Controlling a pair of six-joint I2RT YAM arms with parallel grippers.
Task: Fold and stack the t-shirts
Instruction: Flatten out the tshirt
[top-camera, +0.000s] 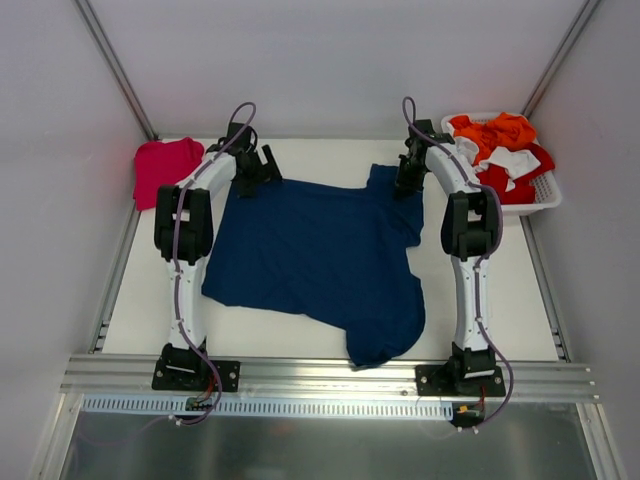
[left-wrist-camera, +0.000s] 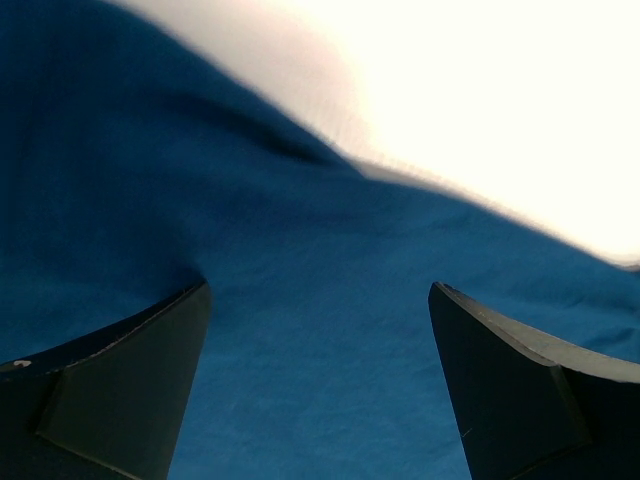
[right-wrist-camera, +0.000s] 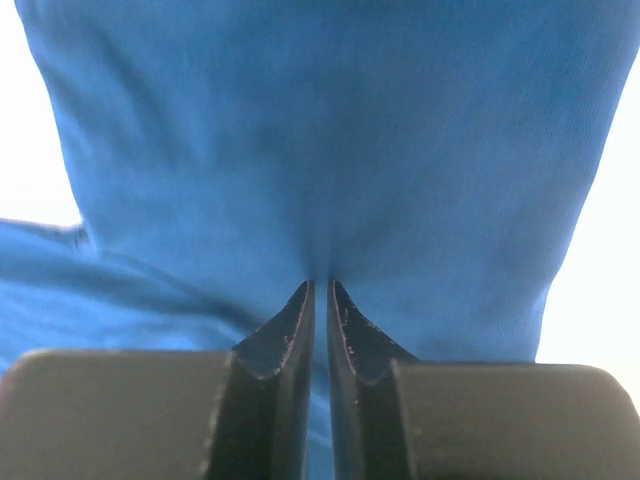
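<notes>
The navy blue t-shirt (top-camera: 315, 255) lies spread over the middle of the table, one corner hanging toward the front edge. The pinkish-red t-shirt (top-camera: 166, 168) lies bunched at the far left. My left gripper (top-camera: 258, 170) is at the shirt's far left corner; in the left wrist view (left-wrist-camera: 320, 300) its jaws stand wide open over the navy cloth (left-wrist-camera: 300, 350). My right gripper (top-camera: 405, 182) is at the shirt's far right sleeve; in the right wrist view (right-wrist-camera: 321, 290) it is shut on a pinch of the navy cloth (right-wrist-camera: 320, 150).
A white basket (top-camera: 548, 196) at the far right holds orange, red and white clothes (top-camera: 500, 145). White walls with metal posts close in the table. A metal rail (top-camera: 330, 375) runs along the near edge by the arm bases.
</notes>
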